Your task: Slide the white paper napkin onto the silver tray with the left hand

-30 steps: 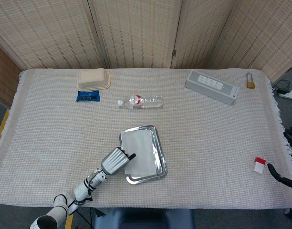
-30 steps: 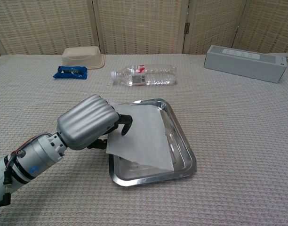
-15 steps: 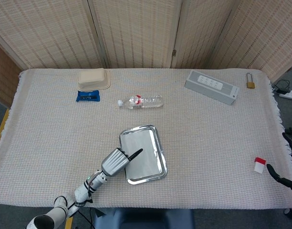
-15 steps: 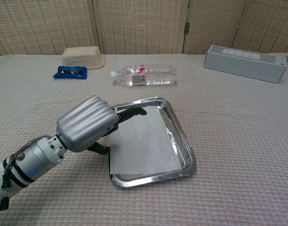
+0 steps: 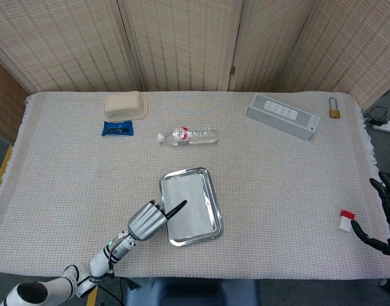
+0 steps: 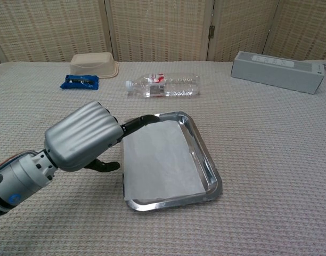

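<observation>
At the far left of the table (image 5: 67, 191), near the back edge, a beige lidded container (image 5: 125, 105) sits just behind a blue packet (image 5: 117, 128). Nearer the front, the left hand (image 6: 83, 141) hangs at the left edge of the silver tray (image 6: 208, 165), its silver back turned up, one dark finger stretched out toward the tray's far left corner and the thumb apart below; it holds nothing, and whether the fingertip touches the paper cannot be told. The white paper napkin (image 6: 159, 160) lies flat inside the tray, a plain pale sheet covering most of the tray floor, its near left corner riding up on the rim, its surface smooth with no sharp folds. Behind the tray a clear plastic bottle (image 5: 187, 135) lies on its side with a red and white label. Further right, a grey rectangular box (image 5: 283, 116) sits near the back, with a brass padlock (image 5: 334, 109) beyond it. At the front right, a small white block with a red cap (image 5: 346, 220) stands just beside the right hand (image 5: 385, 220), whose dark fingers look spread and empty at the table edge.
</observation>
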Tool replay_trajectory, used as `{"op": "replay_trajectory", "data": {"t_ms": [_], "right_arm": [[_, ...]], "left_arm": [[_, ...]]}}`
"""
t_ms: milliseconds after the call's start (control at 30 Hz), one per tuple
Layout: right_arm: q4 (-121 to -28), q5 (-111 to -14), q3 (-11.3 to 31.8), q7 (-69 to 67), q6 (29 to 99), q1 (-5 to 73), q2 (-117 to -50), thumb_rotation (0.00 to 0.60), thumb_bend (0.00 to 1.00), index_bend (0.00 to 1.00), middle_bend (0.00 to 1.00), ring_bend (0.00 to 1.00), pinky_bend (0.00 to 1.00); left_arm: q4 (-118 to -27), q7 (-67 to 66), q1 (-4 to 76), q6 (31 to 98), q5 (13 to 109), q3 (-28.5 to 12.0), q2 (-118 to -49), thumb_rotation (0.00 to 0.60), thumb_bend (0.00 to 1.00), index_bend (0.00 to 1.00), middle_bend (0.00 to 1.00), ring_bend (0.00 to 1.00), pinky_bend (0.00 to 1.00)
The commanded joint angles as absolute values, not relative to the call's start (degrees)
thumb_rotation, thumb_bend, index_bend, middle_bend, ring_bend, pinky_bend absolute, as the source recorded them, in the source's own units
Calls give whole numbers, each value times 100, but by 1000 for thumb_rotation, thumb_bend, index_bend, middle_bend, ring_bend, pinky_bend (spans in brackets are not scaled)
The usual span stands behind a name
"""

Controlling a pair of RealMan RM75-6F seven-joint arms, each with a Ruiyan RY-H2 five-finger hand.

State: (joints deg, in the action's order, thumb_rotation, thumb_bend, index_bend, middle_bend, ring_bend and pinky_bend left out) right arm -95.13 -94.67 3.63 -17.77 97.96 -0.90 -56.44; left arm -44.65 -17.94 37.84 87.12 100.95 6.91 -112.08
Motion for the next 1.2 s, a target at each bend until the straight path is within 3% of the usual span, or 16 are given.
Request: {"op": "replay_trajectory", "data": {"t_ms": [33, 200, 367, 400, 467, 1200], "right_arm": [[-9521, -9483, 352, -1759, 9792, -90, -5648, 600, 351, 0, 0, 0, 0], [-9540, -9483, 340, -1717, 9759, -82, -5655, 600, 351, 0, 0, 0, 0], [-9544, -9508, 325, -1725, 9738, -70, -5647, 600, 351, 0, 0, 0, 0], [-9539, -9498, 329, -1732, 9737, -69, -5648, 600, 350, 0, 0, 0, 0], [-9529, -9479, 334, -1751, 9721, -62, -5646, 600, 350, 0, 0, 0, 0], [-9557, -9481, 324, -1739, 9727, -62, -5637, 600, 350, 0, 0, 0, 0]], "left_arm": [[-5517, -2582, 3737, 8571, 10187, 692, -10532, 600, 144, 172, 1000, 992, 1000], [-6307, -2772, 3590, 8043, 9986, 814, -10136, 600, 191, 189, 1000, 989, 1000], [-6805, -3093, 3618, 7410, 9778, 803, -9877, 600, 653, 294, 1000, 988, 1000], [-6864, -3146, 3617, 7347, 9754, 789, -9847, 600, 722, 312, 1000, 988, 1000], [-6975, -3181, 3614, 7231, 9731, 781, -9791, 600, 771, 327, 1000, 990, 1000], [-6625, -2887, 3591, 6890, 10026, 723, -9973, 600, 819, 367, 1000, 1000, 1000]]}}
